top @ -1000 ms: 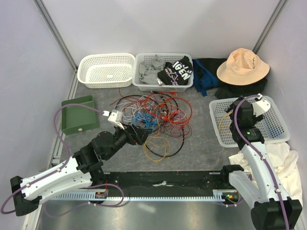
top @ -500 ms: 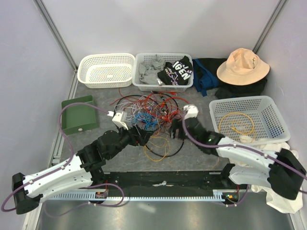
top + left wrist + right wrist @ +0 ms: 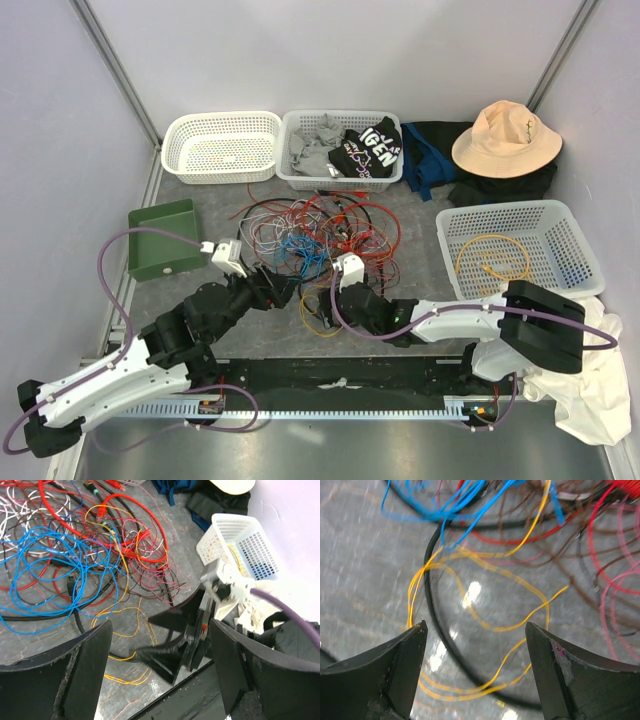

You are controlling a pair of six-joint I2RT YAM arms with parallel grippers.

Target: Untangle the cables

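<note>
We are seeing the cables (image 3: pixel 320 230) lying in a loose tangle mid-counter (image 3: pixel 415 250), but from above both arms are covering its near edge. The right wrist view is blurring, so the loop under the right hand (image 3: pixel 475 662) is probably a yellow strand (image 3: pixel 485 625) crossing a black strand (image 3: pixel 437 645). Both hands are standing with fingers apart, gripping nothing, the left hand (image 3: pixel 157 655) hovering near the blue coils (image 3: pixel 45 560), while a green tray (image 3: pixel 160 245) is sitting to the left, a basket of clothes (image 3: pixel 340 114) behind, and a white basket (image 3: pixel 500 208) to the right is holding a coiled yellow cable (image 3: pixel 492 238).
</note>
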